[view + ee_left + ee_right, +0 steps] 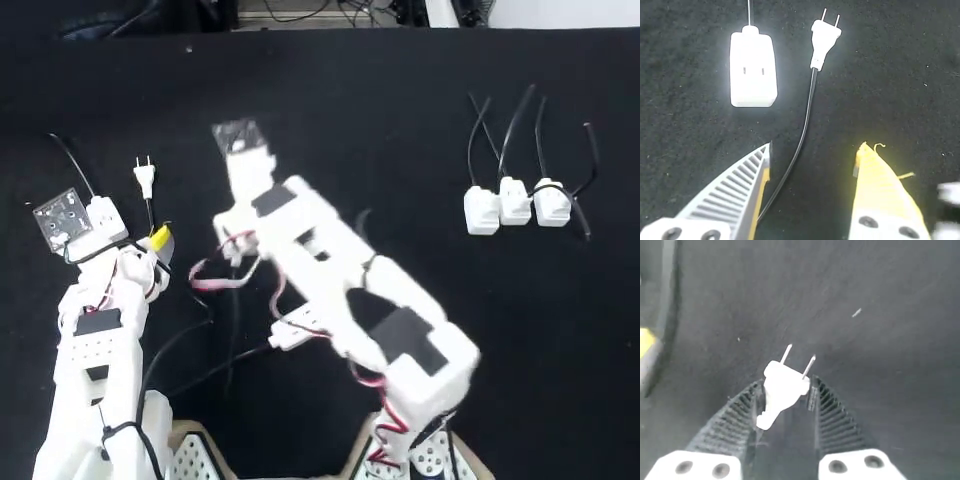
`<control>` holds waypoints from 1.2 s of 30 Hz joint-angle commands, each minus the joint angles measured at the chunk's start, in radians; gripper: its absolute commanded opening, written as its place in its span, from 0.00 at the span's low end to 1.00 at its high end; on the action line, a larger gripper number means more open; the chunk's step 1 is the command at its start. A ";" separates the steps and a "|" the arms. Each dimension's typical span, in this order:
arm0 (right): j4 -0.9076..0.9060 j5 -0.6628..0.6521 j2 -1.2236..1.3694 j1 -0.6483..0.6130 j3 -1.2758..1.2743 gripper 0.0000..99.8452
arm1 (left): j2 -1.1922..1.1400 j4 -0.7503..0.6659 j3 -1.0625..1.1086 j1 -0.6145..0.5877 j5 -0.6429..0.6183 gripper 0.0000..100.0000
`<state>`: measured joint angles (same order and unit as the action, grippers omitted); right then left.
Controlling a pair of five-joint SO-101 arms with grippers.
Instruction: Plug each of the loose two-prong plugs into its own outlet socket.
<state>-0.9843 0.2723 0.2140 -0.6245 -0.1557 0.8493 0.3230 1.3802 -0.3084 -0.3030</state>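
On the black table (400,90), far left, I see a loose plug (825,34) lying flat just beside a white outlet socket (753,70). The two don't touch, and the prongs point away from my left arm (95,330). Here my left jaws are open with a wide gap, nothing gripped. The plug's black cable (802,135) runs back between them, closer to the grey side. My right arm (350,290) stretches across the middle of the table. Its right jaws are closed on a second white plug (784,387), held by its body, both prongs sticking out forward, slightly tilted. Far right: three white outlet blocks (515,203) in a row, side by side, black cables running off them. Can't tell whether plugs sit in them.
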 commanded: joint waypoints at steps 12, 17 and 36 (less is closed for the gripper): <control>-0.508 -0.876 -0.315 0.262 0.145 0.01 | 0.020 -0.017 -0.007 -0.007 -0.011 0.27; -0.322 -1.011 -0.326 0.353 -0.200 0.01 | 0.020 -0.020 -0.007 -0.002 -0.009 0.27; -0.422 -1.123 -0.555 0.265 -0.384 0.29 | 0.020 -0.020 -0.007 -0.005 -0.009 0.27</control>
<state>-1.3940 -0.8002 -0.1834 -0.2455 -0.4687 0.8493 0.3230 1.3802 -0.3084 -0.3030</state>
